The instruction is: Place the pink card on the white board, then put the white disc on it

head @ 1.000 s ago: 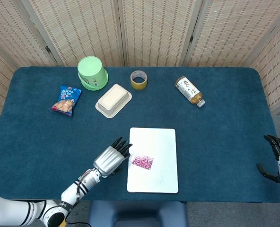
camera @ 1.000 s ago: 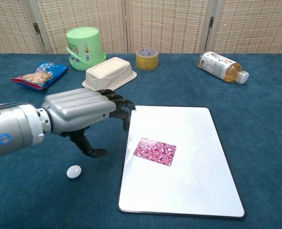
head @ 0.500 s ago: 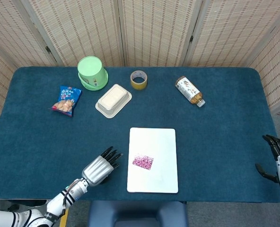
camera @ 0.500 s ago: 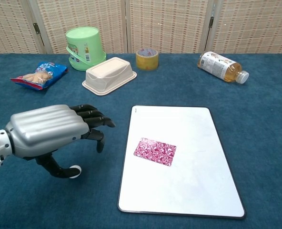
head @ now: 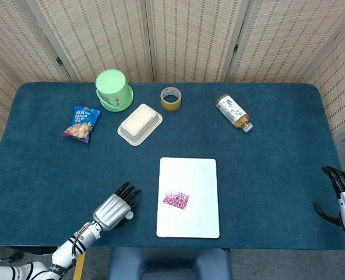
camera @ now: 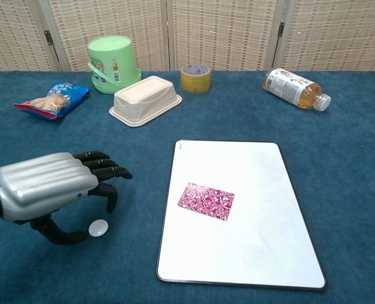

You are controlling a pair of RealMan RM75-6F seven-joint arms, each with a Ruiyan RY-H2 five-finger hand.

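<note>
The pink card (camera: 206,201) (head: 176,199) lies flat on the left part of the white board (camera: 251,240) (head: 190,175). Left of the board, the small white disc (camera: 99,228) (head: 128,216) rests on the blue cloth. My left hand (camera: 54,190) (head: 111,209) hovers over the disc with its fingers apart, the thumb curving in just left of the disc; it holds nothing. My right hand (head: 342,195) stays at the table's right edge, fingers spread and empty, and the chest view does not show it.
Along the far side stand a green bucket (camera: 113,62), a cream lidded box (camera: 145,100), a tape roll (camera: 196,78), a lying bottle (camera: 295,88) and a snack bag (camera: 48,99). The table has a blue cloth.
My left hand has drawn back from the board's left edge, moving left and toward the near edge, and now sits over the white disc. The card and my right hand stay put.
</note>
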